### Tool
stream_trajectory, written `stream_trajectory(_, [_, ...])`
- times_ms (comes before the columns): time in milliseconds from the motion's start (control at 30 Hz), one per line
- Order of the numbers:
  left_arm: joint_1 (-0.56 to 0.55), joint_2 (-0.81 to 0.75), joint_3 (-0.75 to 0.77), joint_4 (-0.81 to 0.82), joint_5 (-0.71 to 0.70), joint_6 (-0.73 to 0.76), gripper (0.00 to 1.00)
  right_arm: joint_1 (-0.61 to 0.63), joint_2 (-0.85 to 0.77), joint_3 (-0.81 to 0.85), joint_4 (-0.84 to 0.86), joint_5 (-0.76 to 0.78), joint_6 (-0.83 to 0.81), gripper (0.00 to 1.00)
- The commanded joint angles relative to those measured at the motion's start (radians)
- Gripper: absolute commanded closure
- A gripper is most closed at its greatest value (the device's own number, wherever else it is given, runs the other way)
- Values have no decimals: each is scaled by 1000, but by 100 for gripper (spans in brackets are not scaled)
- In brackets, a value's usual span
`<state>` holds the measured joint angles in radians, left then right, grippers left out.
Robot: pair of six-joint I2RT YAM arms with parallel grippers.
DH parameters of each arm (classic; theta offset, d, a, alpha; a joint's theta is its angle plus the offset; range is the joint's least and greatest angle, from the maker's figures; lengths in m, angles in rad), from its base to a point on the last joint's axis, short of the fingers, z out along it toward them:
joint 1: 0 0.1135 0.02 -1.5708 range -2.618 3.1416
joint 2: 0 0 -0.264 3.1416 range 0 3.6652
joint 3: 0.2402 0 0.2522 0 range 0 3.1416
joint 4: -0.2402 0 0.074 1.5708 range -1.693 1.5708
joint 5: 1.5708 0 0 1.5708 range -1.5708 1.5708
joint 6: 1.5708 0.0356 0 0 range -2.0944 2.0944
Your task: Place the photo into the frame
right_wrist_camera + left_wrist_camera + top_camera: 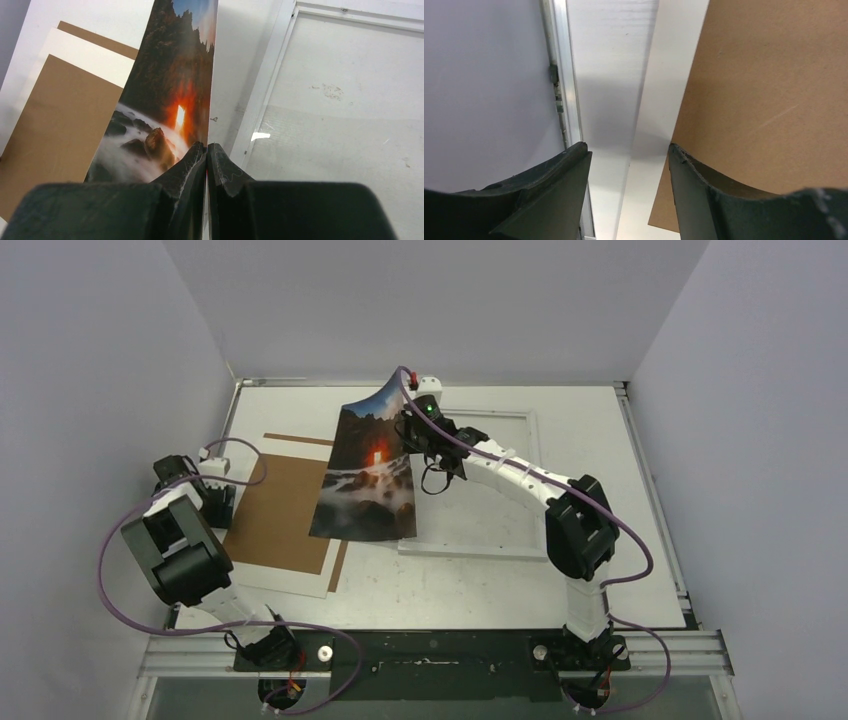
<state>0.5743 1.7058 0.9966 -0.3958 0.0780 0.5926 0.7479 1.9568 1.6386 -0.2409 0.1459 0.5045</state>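
We're getting bright, even light, soft shadows across the bench (450,585), a small glint by the frame (268,80).

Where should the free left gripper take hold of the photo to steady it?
Probably the photo's left edge, coming from the left. The right gripper pinches its right edge, so the sheet stands curved, with the opposite edge facing the open left gripper.
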Motion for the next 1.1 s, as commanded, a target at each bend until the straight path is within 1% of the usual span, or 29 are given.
stream_trajectory(0, [49,-14,11,-27,18,32,43,4,-74,5,16,38,-20,95])
stream_trajectory(67, [57,-22,27,-59,44,25,44,4,-75,-1,15,44,-23,95])
stream_trajectory(133, [58,-33,23,-58,36,29,44,2,-78,-2,14,47,-25,95])
stream_trajectory(467, [65,-7,-54,74,-70,88,44,-21,-95,56,-35,103,-73,95])
stream_trajectory(533, [74,-6,-61,87,-93,96,44,-28,-89,66,-52,102,-81,95])
stream_trajectory(633, [96,-9,-47,73,-80,91,45,-27,-54,107,-91,99,-97,94])
stream_trajectory(667, [101,-9,-39,57,-78,90,45,-18,-43,121,-103,102,-104,92])
stream_trajectory(700, [107,-9,-29,41,-47,83,45,-7,-31,138,-117,120,-113,89])
stream_trajectory(733, [112,-9,-19,19,-18,79,45,11,-17,159,-131,155,-124,81])
stream_trajectory(767, [114,-8,-9,-2,2,72,45,33,-4,184,-153,226,-140,76])
stream_trajectory(833, [117,-8,5,-48,40,61,45,80,20,232,-180,330,-175,70])
stream_trajectory(900, [116,-5,14,-72,66,50,45,128,27,257,-180,414,-215,59])
stream_trajectory(967, [117,-2,17,-87,80,48,45,171,24,262,-165,442,-246,56])
stream_trajectory(1000, [116,-2,15,-89,83,48,45,192,20,255,-155,411,-251,56])
stream_trajectory(1067, [117,2,14,-86,80,48,45,224,16,223,-127,303,-245,61])
